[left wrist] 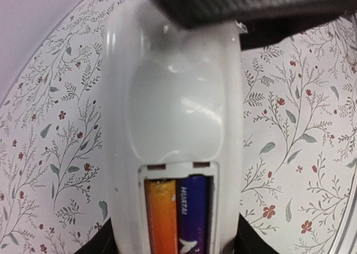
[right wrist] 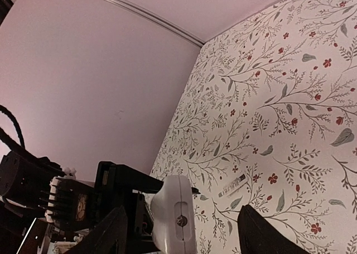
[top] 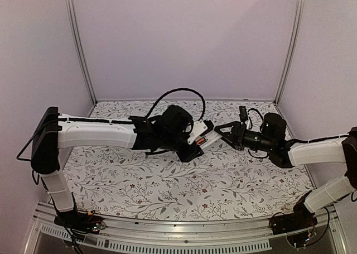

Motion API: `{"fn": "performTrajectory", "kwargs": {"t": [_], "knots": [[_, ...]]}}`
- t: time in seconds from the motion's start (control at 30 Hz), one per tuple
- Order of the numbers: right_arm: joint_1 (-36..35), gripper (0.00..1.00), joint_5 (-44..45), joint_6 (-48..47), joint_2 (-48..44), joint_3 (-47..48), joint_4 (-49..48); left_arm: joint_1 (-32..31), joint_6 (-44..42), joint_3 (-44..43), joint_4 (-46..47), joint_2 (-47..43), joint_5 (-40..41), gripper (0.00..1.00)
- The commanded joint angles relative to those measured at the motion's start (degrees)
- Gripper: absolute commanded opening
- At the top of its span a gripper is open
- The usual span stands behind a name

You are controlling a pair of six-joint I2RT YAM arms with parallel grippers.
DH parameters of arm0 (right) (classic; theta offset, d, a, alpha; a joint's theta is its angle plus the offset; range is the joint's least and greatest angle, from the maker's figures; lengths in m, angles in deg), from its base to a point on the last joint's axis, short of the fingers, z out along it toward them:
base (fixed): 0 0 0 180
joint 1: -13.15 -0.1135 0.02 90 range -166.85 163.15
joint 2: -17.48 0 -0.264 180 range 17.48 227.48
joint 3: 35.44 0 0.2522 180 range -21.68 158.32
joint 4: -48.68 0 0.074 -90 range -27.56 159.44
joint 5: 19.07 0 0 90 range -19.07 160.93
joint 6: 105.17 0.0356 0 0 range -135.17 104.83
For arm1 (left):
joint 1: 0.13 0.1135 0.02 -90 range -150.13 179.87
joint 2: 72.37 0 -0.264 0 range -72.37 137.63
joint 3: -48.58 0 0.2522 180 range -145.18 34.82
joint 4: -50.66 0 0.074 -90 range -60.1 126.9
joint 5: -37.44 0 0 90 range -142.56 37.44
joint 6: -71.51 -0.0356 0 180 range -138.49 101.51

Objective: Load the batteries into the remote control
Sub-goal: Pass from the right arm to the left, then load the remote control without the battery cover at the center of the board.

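Observation:
My left gripper [top: 195, 142] is shut on the white remote control [top: 199, 132] and holds it above the table's middle. In the left wrist view the remote [left wrist: 173, 97] shows its back. Its open compartment holds an orange battery [left wrist: 162, 220] and a dark blue-purple battery [left wrist: 193, 215] side by side. My left fingers [left wrist: 245, 240] clamp its sides. My right gripper [top: 219, 133] is open at the remote's far end. In the right wrist view the remote's end [right wrist: 174, 212] sits between my right fingers [right wrist: 262, 234], untouched.
The floral-patterned table [top: 167, 181] is enclosed by pale walls at the back and sides. A small white label strip [right wrist: 231, 185] lies on the cloth beyond the remote. A dark textured part [left wrist: 251, 3] crosses over the remote's far end in the left wrist view.

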Motion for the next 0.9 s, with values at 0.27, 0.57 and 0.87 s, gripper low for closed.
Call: {"fn": "performTrajectory", "kwargs": {"t": [0.27,0.57,0.87], "knots": [[8.9,0.76,0.2,-9.4,-10.8,-3.8,23.1,1.9,-10.6,-4.0,-19.8,8.8,-13.5,0.40],[10.0,0.76,-0.2,-11.8,-12.1,-4.1,24.6,2.3,-11.5,-11.1,-27.8,17.6,-11.2,0.46],[10.0,0.75,-0.9,-12.3,-11.5,-3.8,24.5,2.6,-12.3,-13.0,-30.7,19.2,-11.8,0.65]]}}
